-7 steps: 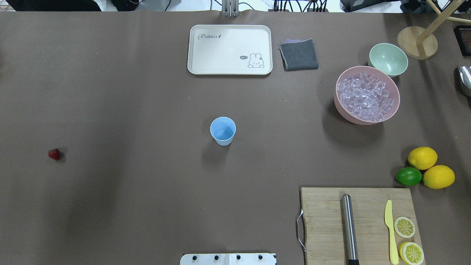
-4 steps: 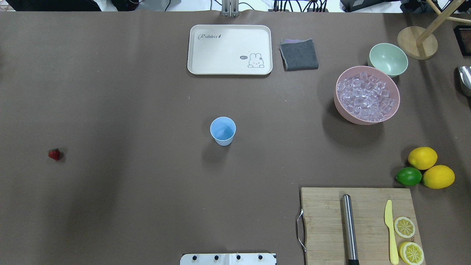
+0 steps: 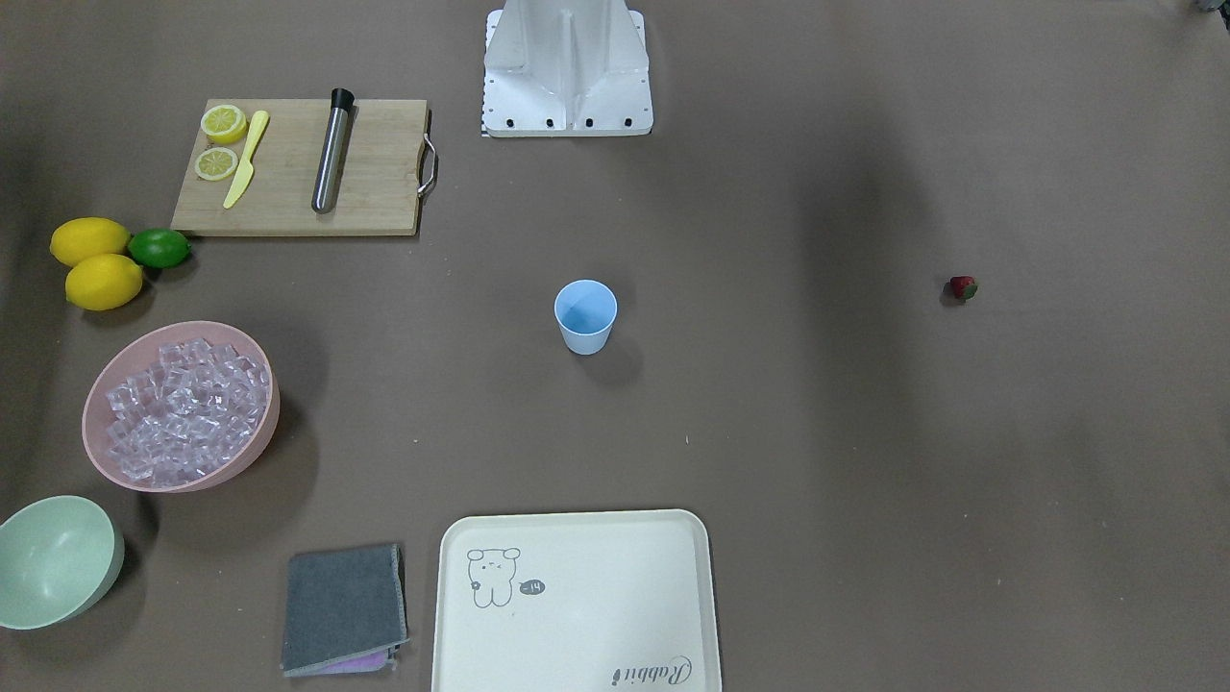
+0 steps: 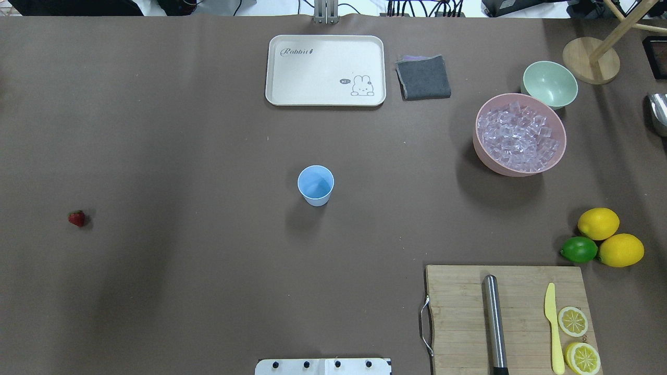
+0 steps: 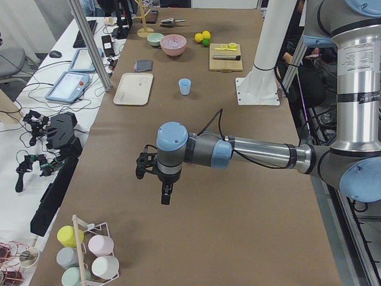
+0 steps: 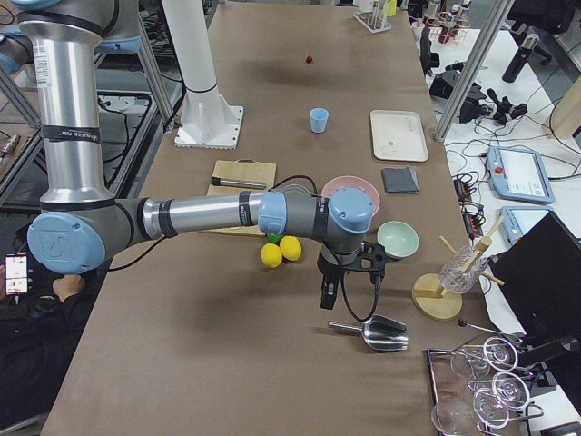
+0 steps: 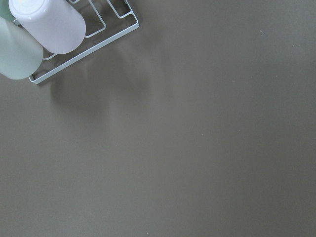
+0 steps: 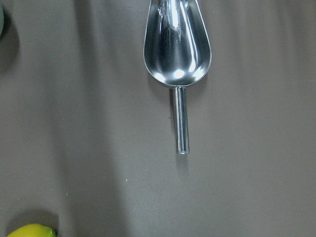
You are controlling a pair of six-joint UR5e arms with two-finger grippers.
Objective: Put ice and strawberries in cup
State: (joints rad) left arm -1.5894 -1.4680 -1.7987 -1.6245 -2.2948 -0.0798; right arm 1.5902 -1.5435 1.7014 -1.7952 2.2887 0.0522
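Observation:
The light blue cup (image 4: 315,185) stands upright and empty at the table's middle; it also shows in the front-facing view (image 3: 585,315). The strawberry (image 4: 76,218) lies alone far to the left. The ice (image 4: 518,136) fills the pink bowl (image 4: 478,145) at the right. My left gripper (image 5: 165,193) hangs over bare table well left of the strawberry. My right gripper (image 6: 327,295) hangs high above the table near a metal scoop (image 8: 177,44) at the table's right end. I cannot tell whether either gripper is open or shut; no fingers show in the wrist views.
A rabbit tray (image 4: 325,70) and grey cloth (image 4: 423,77) lie at the back. A pale green bowl (image 4: 550,83) is behind the pink bowl. Lemons and a lime (image 4: 578,249) sit by a cutting board (image 4: 458,312). A cup rack (image 7: 44,34) is near the left gripper.

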